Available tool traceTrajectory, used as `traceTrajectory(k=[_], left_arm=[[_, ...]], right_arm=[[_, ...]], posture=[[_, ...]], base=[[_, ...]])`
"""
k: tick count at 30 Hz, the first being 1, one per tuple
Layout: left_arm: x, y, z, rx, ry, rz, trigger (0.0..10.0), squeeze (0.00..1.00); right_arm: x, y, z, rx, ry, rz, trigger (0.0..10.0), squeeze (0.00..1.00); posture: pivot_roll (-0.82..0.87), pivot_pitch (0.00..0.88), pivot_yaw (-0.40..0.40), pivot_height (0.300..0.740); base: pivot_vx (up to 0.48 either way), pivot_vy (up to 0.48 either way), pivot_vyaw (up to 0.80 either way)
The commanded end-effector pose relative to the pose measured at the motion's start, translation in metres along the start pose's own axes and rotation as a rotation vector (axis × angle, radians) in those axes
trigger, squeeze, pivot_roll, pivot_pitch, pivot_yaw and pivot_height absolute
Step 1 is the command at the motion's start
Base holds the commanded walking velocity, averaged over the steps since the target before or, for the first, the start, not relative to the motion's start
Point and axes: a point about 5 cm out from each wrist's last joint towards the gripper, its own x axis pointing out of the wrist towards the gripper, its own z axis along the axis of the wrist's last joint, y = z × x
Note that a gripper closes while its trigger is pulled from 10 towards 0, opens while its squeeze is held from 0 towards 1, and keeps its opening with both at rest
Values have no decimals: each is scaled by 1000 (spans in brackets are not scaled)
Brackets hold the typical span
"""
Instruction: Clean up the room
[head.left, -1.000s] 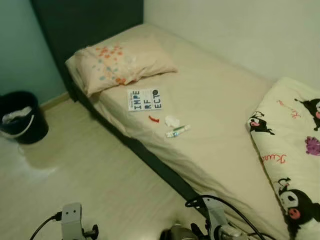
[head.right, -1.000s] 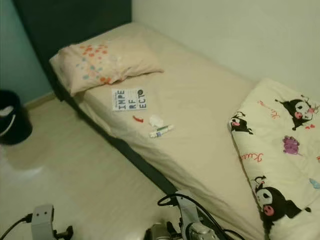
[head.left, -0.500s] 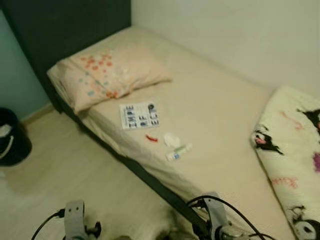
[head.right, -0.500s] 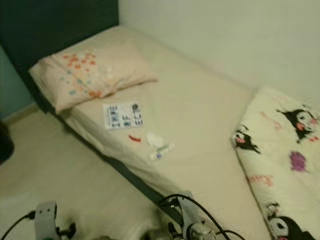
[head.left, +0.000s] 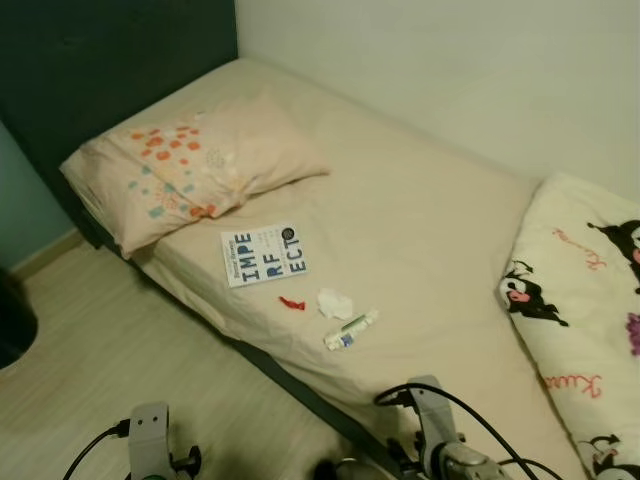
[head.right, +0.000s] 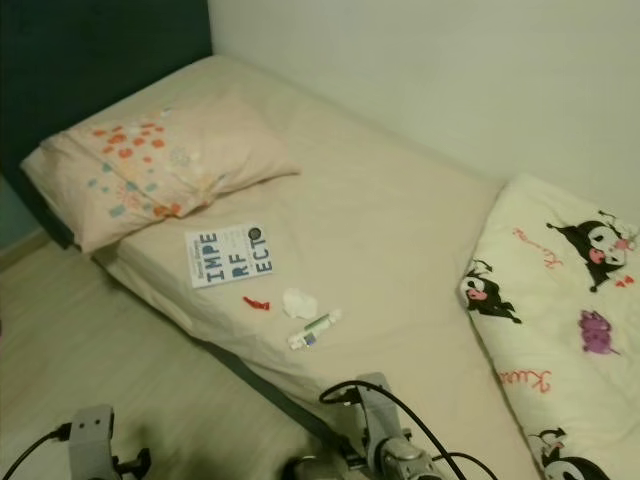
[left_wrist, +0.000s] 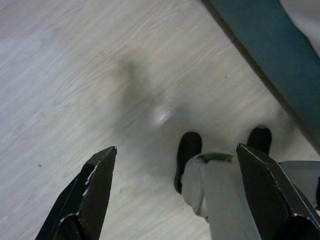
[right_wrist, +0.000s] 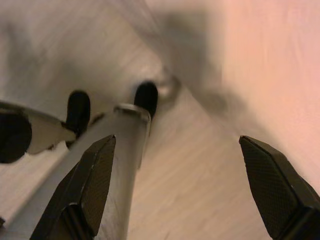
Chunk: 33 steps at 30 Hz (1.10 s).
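Note:
A bed (head.left: 430, 220) with a beige sheet carries small litter near its front edge: a booklet (head.left: 263, 254) printed with big dark letters, a red scrap (head.left: 291, 302), a crumpled white tissue (head.left: 335, 302) and a small tube (head.left: 350, 330) with a blue end. Both arms hang low beside my legs. The left gripper (left_wrist: 182, 187) is open above the wooden floor, nothing between its fingers. The right gripper (right_wrist: 182, 182) is open too, hanging over the floor beside the bed's side.
A pillow (head.left: 190, 165) with orange and blue spots lies at the head, against a dark headboard (head.left: 110, 60). A cartoon-print duvet (head.left: 590, 310) is bunched at the right. A dark bin's edge (head.left: 12, 325) stands on the wooden floor (head.left: 120, 370) at the far left.
The camera has turned right and come nearer the bed, so the bin has slid almost out at the left. The litter on the sheet has not moved. Both arms still hang idle.

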Motion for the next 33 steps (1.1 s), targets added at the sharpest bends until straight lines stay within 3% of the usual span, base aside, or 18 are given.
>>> traceTrajectory(k=[1, 9, 12, 33], left_arm=[[-1, -2, -6, 8, 21, -4, 10000, 0], [0, -1, -1, 9, 1, 12, 10000, 0], [1, -1, 5, 63, -16, 9, 10000, 0], [2, 4, 10, 76, -28, 60, 10000, 0]], right_arm=[[-1, -3, -7, 23, 28, -11, 10000, 0], [-1, -4, -7, 27, 30, -9, 10000, 0], [-1, -4, -7, 34, 29, -6, 10000, 0], [-1, -2, -7, 41, 18, 18, 10000, 0]], posture=[[-27, 0, 2, 740], [-27, 0, 3, 740], [-28, 0, 6, 740], [-28, 0, 5, 740]], base=[[0, 0, -744], [0, 0, -752], [0, 0, -769], [0, 0, -726]])
